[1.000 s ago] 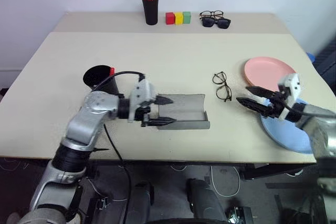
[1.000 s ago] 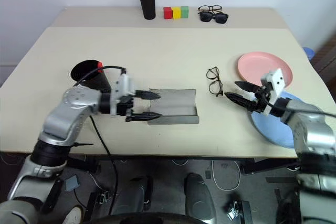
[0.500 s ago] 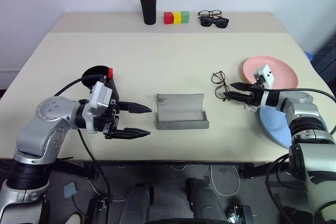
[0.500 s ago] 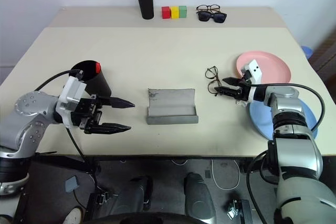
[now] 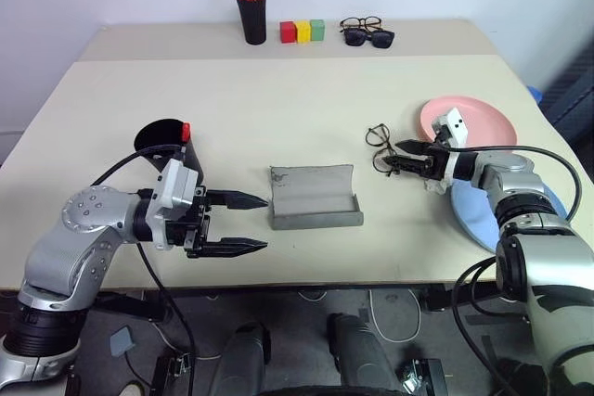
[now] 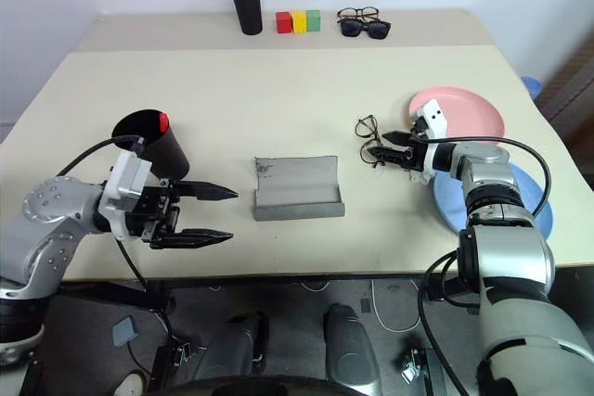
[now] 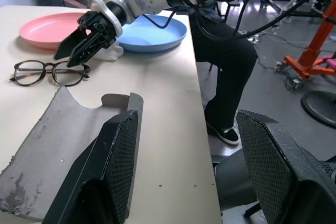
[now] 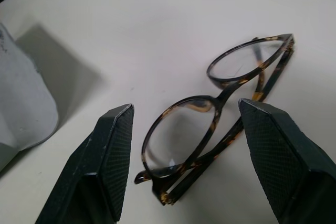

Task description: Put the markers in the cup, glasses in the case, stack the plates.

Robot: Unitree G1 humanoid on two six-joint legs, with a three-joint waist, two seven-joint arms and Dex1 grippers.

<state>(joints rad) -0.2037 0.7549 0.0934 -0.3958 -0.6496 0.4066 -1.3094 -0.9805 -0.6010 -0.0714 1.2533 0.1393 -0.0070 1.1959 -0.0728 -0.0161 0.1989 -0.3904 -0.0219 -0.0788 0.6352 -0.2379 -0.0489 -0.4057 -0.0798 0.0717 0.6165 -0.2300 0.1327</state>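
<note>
Two pincers: both part open, neither holding anything.
Left pincer (image 5: 239, 223): hovers well above the surface (image 5: 278, 118), between the cup (image 5: 167, 144) and the case (image 5: 314, 198).
Right pincer (image 5: 394, 157): its fingertips flank the glasses (image 8: 220, 114); contact looks unlikely but is hard to judge.
Case: lies open mid-surface, hollow facing up.
Glasses: folded, flat on the surface, just beside the pink plate (image 5: 483, 118).
Blue plate (image 5: 478, 220): at the near right edge, partly under the right arm.
Cup: a red marker tip (image 5: 185, 129) shows at its rim.
</note>
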